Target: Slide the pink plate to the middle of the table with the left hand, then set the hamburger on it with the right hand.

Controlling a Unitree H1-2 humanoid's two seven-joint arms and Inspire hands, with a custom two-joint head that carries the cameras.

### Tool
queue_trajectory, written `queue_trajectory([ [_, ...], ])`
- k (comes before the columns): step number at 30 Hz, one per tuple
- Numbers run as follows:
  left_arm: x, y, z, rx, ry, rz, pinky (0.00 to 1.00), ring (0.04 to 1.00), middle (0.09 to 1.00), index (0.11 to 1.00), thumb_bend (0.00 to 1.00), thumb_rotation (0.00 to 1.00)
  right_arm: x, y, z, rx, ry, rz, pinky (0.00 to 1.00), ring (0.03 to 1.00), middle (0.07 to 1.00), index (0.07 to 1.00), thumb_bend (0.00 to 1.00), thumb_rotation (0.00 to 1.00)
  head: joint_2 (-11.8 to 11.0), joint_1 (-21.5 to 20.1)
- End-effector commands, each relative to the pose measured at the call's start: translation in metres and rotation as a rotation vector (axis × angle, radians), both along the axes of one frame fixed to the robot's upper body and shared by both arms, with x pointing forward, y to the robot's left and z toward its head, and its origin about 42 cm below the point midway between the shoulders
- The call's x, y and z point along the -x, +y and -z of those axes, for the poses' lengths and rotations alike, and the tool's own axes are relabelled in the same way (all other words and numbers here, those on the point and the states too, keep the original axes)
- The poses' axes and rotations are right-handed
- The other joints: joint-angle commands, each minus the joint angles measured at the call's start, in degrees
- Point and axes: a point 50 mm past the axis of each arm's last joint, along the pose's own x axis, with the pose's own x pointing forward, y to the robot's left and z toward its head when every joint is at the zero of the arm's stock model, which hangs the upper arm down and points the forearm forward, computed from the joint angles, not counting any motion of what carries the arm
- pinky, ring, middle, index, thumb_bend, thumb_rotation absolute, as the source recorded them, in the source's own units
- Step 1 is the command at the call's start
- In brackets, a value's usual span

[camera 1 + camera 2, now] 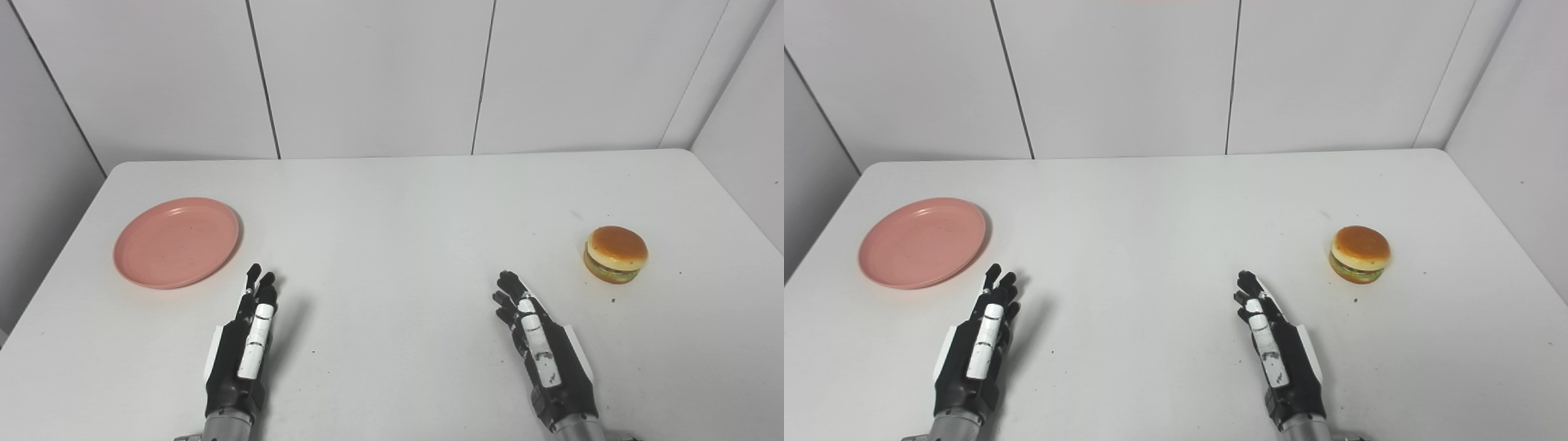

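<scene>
The pink plate [176,241] lies flat at the left side of the white table [392,202], with nothing on it. A hamburger [615,254] with a tan bun and green filling sits at the right side. My left hand [248,346] hovers near the front edge, just right of and below the plate, fingers straight and holding nothing. My right hand [539,346] is at the front right, fingers extended forward and to the left, well short of the hamburger, also holding nothing.
White wall panels [373,73] close off the back and both sides of the table. A few small dark specks [614,301] dot the surface near the hamburger.
</scene>
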Motion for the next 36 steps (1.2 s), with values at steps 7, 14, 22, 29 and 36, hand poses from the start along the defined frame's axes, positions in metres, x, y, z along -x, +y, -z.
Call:
queue_trajectory([
  [7, 0.017, -0.008, 0.012, -0.011, 0.048, 0.009, 1.0, 0.997, 0.972, 1.0, 0.64, 0.81, 0.021, -0.024, 0.012, 0.041, 0.032, 0.002, 0.95, 0.923, 0.927, 0.896, 0.82, 0.91, -1.33, 7.23],
  [14, 0.017, -0.032, 0.015, -0.003, 0.048, 0.005, 1.0, 0.983, 0.959, 1.0, 0.64, 0.8, 0.021, -0.049, 0.017, 0.045, 0.033, 0.002, 0.95, 0.917, 0.925, 0.912, 0.81, 0.92, -3.08, 12.39],
  [22, 0.018, -0.048, 0.024, -0.011, 0.05, -0.01, 1.0, 0.972, 0.947, 1.0, 0.58, 0.81, 0.02, -0.061, 0.027, 0.049, 0.035, 0.003, 0.96, 0.925, 0.934, 0.922, 0.79, 0.93, -6.93, 16.26],
  [29, 0.017, -0.054, 0.032, -0.025, 0.049, -0.01, 1.0, 0.981, 0.949, 1.0, 0.58, 0.82, 0.018, -0.064, 0.035, 0.04, 0.038, 0.004, 0.97, 0.93, 0.94, 0.93, 0.79, 0.93, -9.32, 17.66],
  [36, 0.014, -0.06, 0.042, -0.025, 0.053, -0.016, 1.0, 0.978, 0.951, 1.0, 0.61, 0.8, 0.014, -0.068, 0.043, 0.031, 0.042, 0.002, 0.99, 0.942, 0.95, 0.938, 0.77, 0.94, -12.27, 19.97],
])
